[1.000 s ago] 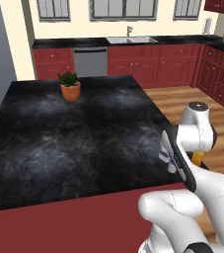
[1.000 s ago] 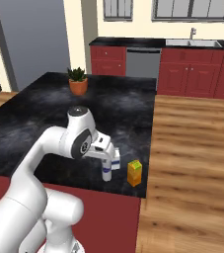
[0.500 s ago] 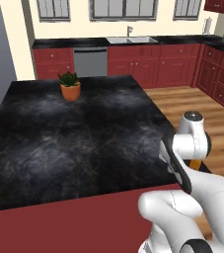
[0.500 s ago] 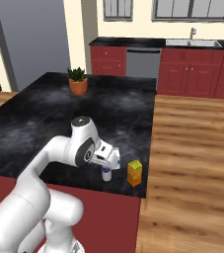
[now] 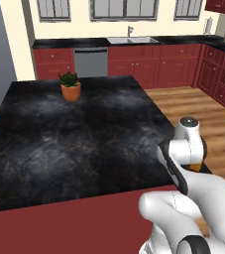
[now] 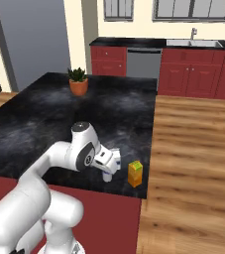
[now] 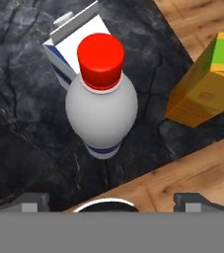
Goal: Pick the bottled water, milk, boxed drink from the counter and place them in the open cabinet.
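- My tool (image 7: 111,200) hangs beside the bottled water (image 7: 101,96), tilted towards it, its two fingertips (image 7: 30,201) spread wide to either side and touching nothing.
- In the hand view I look down on the bottle's red cap; the bottle stands upright on the bench (image 7: 19,118), centred between my fingers but apart from them.
- The milk (image 7: 66,42) sits just beyond the bottle, touching or nearly touching it; I cannot tell which.
- The boxed drink (image 7: 207,81) stands off to one side of the tool, near the bottle but apart from it, close to the bench edge with wood floor (image 7: 202,20) past it.
- From the right base view, my tool (image 6: 107,166) is low at the near corner of the bench (image 6: 44,119), with the boxed drink (image 6: 135,173) just beside it.
- Far from the tool, a potted plant (image 5: 70,87) rests on the bench (image 5: 84,134).
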